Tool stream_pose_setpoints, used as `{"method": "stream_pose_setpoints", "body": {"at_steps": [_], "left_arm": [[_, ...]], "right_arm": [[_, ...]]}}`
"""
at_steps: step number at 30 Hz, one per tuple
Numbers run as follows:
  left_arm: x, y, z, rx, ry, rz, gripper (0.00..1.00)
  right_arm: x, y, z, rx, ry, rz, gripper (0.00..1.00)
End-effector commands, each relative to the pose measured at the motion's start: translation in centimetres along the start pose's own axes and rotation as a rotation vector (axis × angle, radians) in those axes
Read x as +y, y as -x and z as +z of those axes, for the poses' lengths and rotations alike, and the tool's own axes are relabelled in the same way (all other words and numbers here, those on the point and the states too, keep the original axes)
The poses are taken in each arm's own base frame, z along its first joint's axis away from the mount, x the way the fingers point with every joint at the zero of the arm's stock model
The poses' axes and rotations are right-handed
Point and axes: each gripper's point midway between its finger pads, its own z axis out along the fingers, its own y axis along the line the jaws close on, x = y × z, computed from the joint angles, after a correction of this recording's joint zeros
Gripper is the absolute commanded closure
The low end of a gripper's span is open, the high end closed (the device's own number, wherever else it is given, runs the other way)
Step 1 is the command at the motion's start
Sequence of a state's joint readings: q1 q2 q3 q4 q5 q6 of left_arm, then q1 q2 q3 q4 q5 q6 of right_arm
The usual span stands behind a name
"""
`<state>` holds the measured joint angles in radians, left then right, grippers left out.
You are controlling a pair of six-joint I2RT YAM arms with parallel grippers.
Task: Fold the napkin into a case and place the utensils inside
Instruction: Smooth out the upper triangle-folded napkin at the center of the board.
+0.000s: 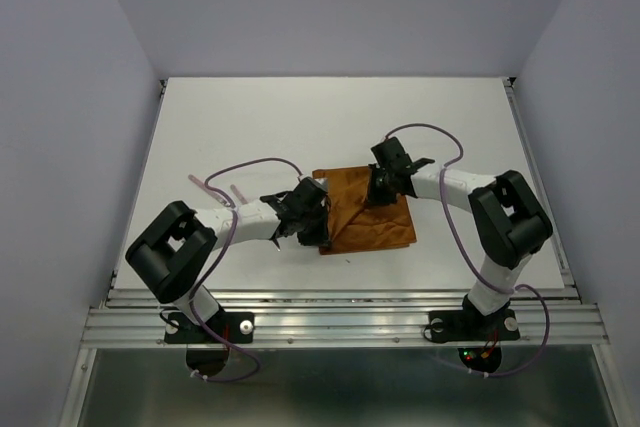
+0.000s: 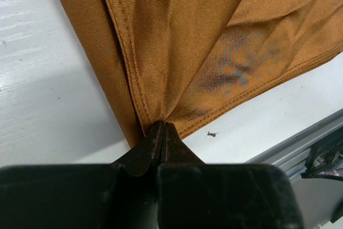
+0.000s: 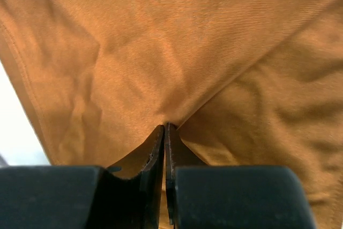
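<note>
The napkin (image 1: pixel 368 215) lies rumpled on the white surface (image 1: pixel 470 137), partly doubled over on itself, with creases running across it. It is not yet a tidy case.

The left gripper (image 1: pixel 305 217) sits at the napkin's left edge, towards its near corner. In the left wrist view its jaws are clenched on a pinch of the napkin (image 2: pixel 182 41). A stitched hem runs up and away from the tips, and pleats fan out from the grip. The cloth there lies on the surface, and a darker layer of it shows at the left.

The right gripper (image 1: pixel 380 185) is over the middle of the napkin. In the right wrist view its jaws are pressed together on a fold of the napkin (image 3: pixel 177 52), with creases spreading from the pinch to both sides. The cloth fills almost the whole view, and only a sliver of white surface shows past its left hem.

Two slim pale pieces, the utensils (image 1: pixel 205 185), lie on the surface well to the left of the napkin, outside it. They are too small to show which kind each is.

A tiny dark speck (image 2: pixel 213 133) rests just beside the napkin's near hem. Beyond it is the metal rail (image 2: pixel 300 140) along the surface's near edge. Purple cables (image 1: pixel 250 164) loop above each arm, clear of the napkin.
</note>
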<state>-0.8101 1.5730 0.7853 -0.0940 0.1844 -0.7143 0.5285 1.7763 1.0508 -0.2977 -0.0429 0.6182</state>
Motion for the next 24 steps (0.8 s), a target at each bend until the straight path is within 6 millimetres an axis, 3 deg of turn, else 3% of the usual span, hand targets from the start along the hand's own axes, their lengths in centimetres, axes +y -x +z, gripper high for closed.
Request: {"method": "stream_pose_setpoints", "body": {"at_steps": [1,5,9,13,16,20,24], "left_arm": [[-0.6,1.0,-1.6,-0.063,-0.015,0.029,1.00],[-1.7,1.9,-2.6,-0.095,-0.041,0.030,1.00],[-1.3,2.4,-2.1,-0.108,-0.011,0.021,1.00],[-0.5,2.1,-1.1,-0.093,0.021,0.010,1.00],[0.8,1.4,0.2,-0.076,0.063,0.009,1.00],[1.2,0.7,0.9,-0.043,0.073,0.002,1.00],[0.5,1.5,-0.3,-0.067,0.067,0.006,1.00]], "right_arm": [[0.5,1.6,-1.3,-0.074,0.009,-0.011,0.91],[1.8,2.8,-3.0,-0.114,0.053,0.004,0.91],[3.7,2.9,-4.3,-0.142,0.091,-0.008,0.91],[5.5,1.2,-3.6,-0.111,0.116,-0.036,0.90],[5.8,-1.1,-2.0,-0.056,0.120,-0.044,0.91],[4.5,-3.2,-0.2,-0.006,0.085,-0.036,0.91],[3.9,-1.8,-1.2,-0.070,0.041,-0.053,0.91]]}}
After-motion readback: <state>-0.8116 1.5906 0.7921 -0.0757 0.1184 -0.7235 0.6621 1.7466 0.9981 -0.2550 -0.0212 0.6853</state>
